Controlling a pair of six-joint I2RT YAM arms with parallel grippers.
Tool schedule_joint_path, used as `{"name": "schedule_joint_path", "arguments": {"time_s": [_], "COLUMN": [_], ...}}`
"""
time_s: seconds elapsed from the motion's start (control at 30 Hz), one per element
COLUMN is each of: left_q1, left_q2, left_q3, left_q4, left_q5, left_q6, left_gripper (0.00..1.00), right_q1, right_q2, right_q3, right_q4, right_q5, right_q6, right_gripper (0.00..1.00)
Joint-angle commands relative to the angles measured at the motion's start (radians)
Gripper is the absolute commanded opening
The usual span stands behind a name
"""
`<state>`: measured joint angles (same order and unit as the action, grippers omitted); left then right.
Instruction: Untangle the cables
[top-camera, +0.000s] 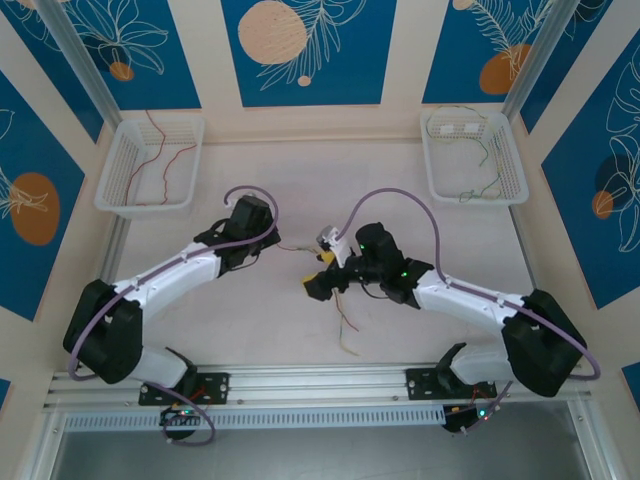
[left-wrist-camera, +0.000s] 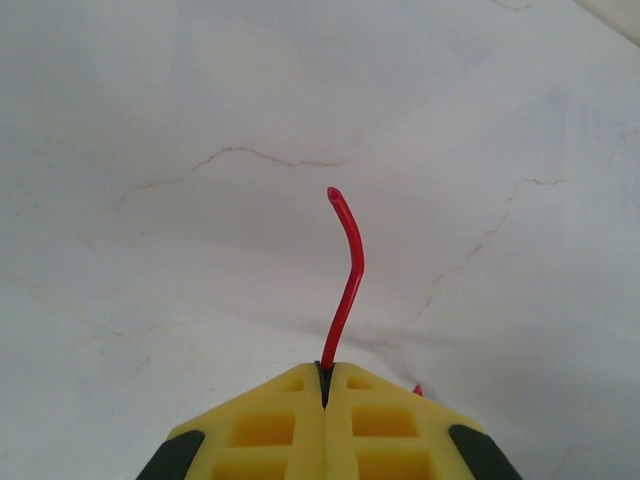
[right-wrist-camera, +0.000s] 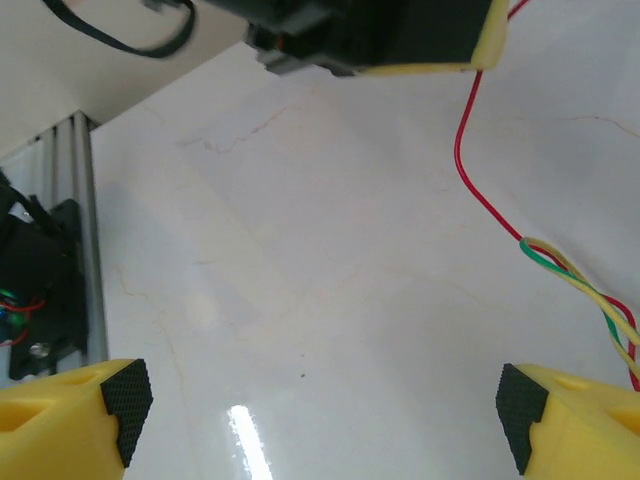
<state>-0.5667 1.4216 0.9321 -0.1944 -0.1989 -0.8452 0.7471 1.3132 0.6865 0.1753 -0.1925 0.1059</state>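
I've got my left gripper (left-wrist-camera: 324, 378) clenched on a red cable (left-wrist-camera: 349, 285), right gripper (right-wrist-camera: 320, 400) spread wide over the table (right-wrist-camera: 300, 260), twisted cables (right-wrist-camera: 585, 295) beside it

My right gripper (right-wrist-camera: 320, 410) hangs over the pale table (right-wrist-camera: 300, 260), jaws wide apart, nothing between the black pads (right-wrist-camera: 125, 398). A red cable (right-wrist-camera: 460, 165) runs from the left gripper (right-wrist-camera: 485, 50) at the far side, which seems to pinch it, down to twisted cables (right-wrist-camera: 585, 295) of red, yellow and green on the right.

Base of red cable (left-wrist-camera: 344, 308) hidden inside left tool (left-wrist-camera: 325, 376); twisted cables (right-wrist-camera: 575, 280) cut off by right edge.
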Motion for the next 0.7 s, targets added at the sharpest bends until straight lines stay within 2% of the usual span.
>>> {"name": "schedule_joint_path", "arguments": {"time_s": [0.0, 0.1, 0.3, 0.37, 0.47, 0.57, 0.67], "left_q1": [0.008, 0.007, 0.007, 0.008, 0.007, 0.007, 0.007], "left_q2": [-0.019, -0.039, -0.038, -0.037, -0.045, -0.053, -0.064], "left_q3": [0.024, 0.006, 0.009, 0.007, -0.002, -0.005, -0.012], "left_q4": [-0.007, 0.016, 0.043, 0.045, 0.055, 0.051, 0.052], "left_q5": [0.010, 0.025, 0.074, 0.075, 0.075, 0.068, 0.060], "left_q6": [0.036, 0.033, 0.050, 0.047, 0.044, 0.055, 0.061], "left_gripper": [0.00, 0.00, 0.00, 0.00, 0.00, 0.00, 0.00], "right_q1": [-0.004, -0.031, -0.044, -0.064, -0.100, -0.107, -0.107], "right_q2": [0.046, 0.089, 0.199, 0.239, 0.296, 0.339, 0.403], "right_q3": [0.068, 0.080, 0.156, 0.170, 0.208, 0.238, 0.297], "right_q4": [0.088, 0.140, 0.119, 0.135, 0.139, 0.124, 0.058], "right_q5": [0.048, 0.048, 0.034, -0.005, -0.090, -0.115, -0.119], "right_q6": [-0.046, -0.004, -0.015, -0.014, 0.006, -0.017, -0.043], "right_gripper": [0.92, 0.94, 0.97, 0.96, 0.89, 0.79, 0.63]}}
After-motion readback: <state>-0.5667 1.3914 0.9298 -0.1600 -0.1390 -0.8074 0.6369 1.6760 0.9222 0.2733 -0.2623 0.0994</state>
